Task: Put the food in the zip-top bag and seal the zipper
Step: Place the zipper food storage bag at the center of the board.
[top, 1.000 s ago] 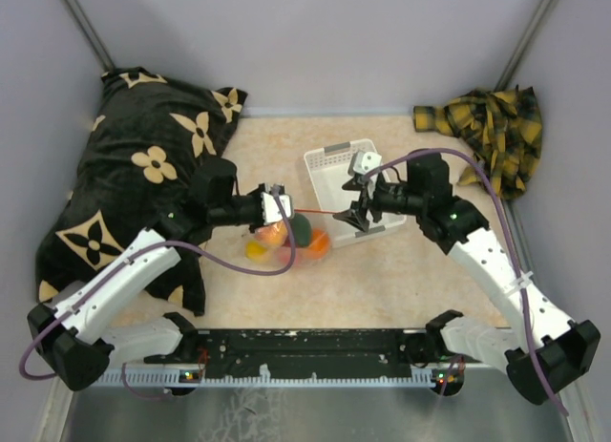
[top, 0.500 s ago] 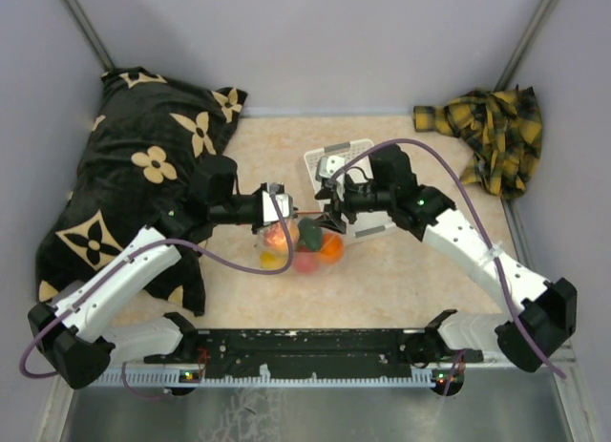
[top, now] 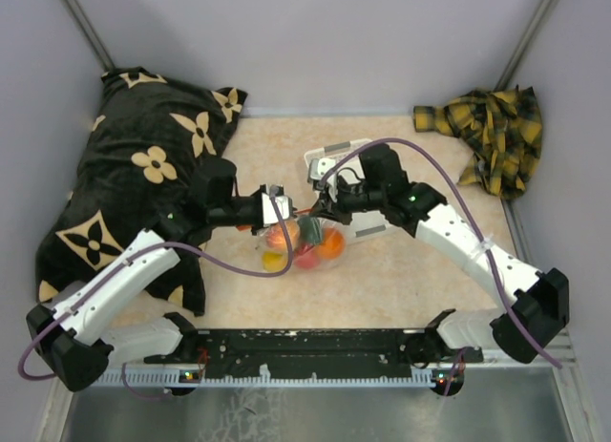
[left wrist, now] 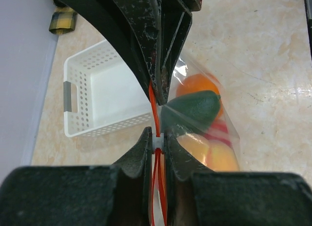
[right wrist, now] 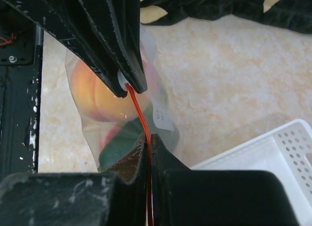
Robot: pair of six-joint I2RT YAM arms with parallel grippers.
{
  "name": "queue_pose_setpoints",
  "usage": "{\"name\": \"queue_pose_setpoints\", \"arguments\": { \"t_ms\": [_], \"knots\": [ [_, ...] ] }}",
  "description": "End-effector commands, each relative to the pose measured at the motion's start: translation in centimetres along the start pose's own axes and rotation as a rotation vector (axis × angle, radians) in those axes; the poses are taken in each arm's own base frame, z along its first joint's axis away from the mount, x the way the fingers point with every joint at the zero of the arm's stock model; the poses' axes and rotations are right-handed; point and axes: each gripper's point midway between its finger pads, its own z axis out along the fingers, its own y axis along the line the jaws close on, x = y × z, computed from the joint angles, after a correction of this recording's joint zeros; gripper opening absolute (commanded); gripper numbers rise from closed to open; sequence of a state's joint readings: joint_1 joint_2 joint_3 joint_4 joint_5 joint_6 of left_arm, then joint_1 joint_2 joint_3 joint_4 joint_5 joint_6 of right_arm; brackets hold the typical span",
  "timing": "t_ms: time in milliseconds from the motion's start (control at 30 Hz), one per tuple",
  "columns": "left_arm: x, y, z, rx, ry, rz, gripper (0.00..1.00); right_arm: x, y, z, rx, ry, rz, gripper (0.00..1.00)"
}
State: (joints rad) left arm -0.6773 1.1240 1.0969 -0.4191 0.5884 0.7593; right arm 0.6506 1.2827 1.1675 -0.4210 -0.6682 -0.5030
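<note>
The clear zip-top bag [top: 304,247] hangs between my two grippers with the food inside. Through the plastic I see an orange [left wrist: 196,84], a dark green avocado [left wrist: 191,107] and a peach [right wrist: 97,96]. My left gripper [left wrist: 157,138] is shut on the red-orange zipper [left wrist: 153,105], with a small white piece between its tips. Close by, my right gripper [right wrist: 148,138] is shut on the same zipper [right wrist: 139,111]. In the top view the left gripper [top: 284,213] and right gripper [top: 315,211] nearly meet above the bag.
A white perforated basket [top: 336,156] sits just behind the bag, partly under my right arm. A black cushion with tan flowers [top: 143,165] fills the left side. A yellow plaid cloth [top: 492,132] lies at the back right.
My right gripper has moved left along the zipper toward the left gripper and closed on the strip. The left gripper has kept its hold and place.
</note>
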Motion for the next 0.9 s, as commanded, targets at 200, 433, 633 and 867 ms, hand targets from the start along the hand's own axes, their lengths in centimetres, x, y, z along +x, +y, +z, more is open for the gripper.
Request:
{"name": "queue_pose_setpoints", "arguments": {
  "t_ms": [200,433,633,867],
  "knots": [
    [-0.1,0.5,-1.8,-0.082,0.02,0.028,0.0,-1.0,-4.9,-6.3,0.304,-0.037,0.024,0.0],
    [0.4,0.5,-2.5,-0.109,0.055,0.007,0.0,0.2,-5.2,-7.8,0.378,-0.029,0.036,0.0],
    [1.1,0.8,-3.2,-0.146,0.096,-0.006,0.0,1.1,-5.6,-9.0,0.429,-0.007,0.06,0.0],
    [2.4,1.4,-4.0,-0.211,0.16,-0.022,0.0,2.1,-6.2,-10.5,0.505,0.007,0.093,0.0]
  ]
}}
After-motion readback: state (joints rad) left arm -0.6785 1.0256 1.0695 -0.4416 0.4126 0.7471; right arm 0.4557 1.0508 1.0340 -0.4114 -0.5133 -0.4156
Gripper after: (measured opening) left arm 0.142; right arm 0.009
